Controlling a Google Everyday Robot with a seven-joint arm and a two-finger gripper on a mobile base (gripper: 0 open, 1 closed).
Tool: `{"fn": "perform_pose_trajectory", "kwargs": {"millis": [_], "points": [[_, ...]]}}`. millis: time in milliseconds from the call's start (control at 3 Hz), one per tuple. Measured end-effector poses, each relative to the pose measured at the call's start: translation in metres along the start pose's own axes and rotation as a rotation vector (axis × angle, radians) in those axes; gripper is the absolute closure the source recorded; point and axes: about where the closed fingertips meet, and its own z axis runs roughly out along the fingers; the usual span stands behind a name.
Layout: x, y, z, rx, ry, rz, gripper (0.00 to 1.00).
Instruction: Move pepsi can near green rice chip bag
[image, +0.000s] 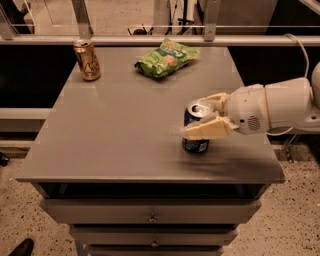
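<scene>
The pepsi can (195, 144), dark blue with a silver top, stands upright on the grey table (120, 120), right of the middle and towards the front. My gripper (197, 116) reaches in from the right on a white arm and is about half open and closing. One cream finger (205, 131) crosses the near side of the can; the other lies behind its top. The can stands between them. The green rice chip bag (166, 57) lies flat at the back of the table, well apart from the pepsi can.
A gold-tan can (87, 60) stands at the back left corner. A metal rail runs behind the table. The table's right edge is just under my arm. Drawers sit below the front edge.
</scene>
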Motion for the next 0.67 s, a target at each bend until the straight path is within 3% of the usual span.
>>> {"fn": "perform_pose_trajectory", "kwargs": {"millis": [333, 667], "points": [[-0.008, -0.019, -0.016, 0.045, -0.014, -0.017, 0.71], [-0.024, -0.054, -0.047, 0.114, -0.014, -0.051, 0.95]]}}
